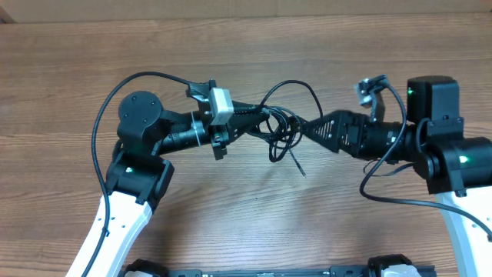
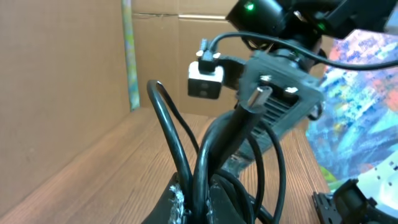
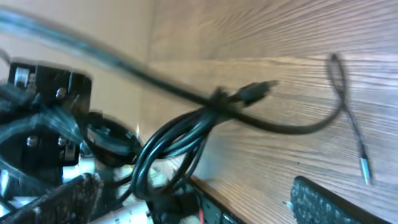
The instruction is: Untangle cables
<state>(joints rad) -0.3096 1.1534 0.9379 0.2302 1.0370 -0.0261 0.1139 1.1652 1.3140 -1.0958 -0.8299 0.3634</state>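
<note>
The cables [image 1: 280,127] are a bunch of thin black cords hanging between my two grippers above the table. One loop arcs toward the far side, and a loose tail with a silver tip [image 1: 300,170] hangs over the wood. My left gripper [image 1: 260,115] is shut on several strands, seen up close in the left wrist view [image 2: 200,198]. A silver-tipped plug [image 2: 258,97] points up by my right gripper. My right gripper [image 1: 306,128] is open with its fingers wide apart, and the cable bunch [image 3: 177,140] passes between them [image 3: 186,205]. A plug end [image 3: 256,91] sticks out of the bunch.
The wooden table [image 1: 231,38] runs in all directions under the arms. Thick black robot wires curve beside each arm [image 1: 100,123] [image 1: 377,188]. Cardboard walls [image 2: 62,62] stand beyond the table. A thin silver-tipped cord [image 3: 364,168] hangs over the wood.
</note>
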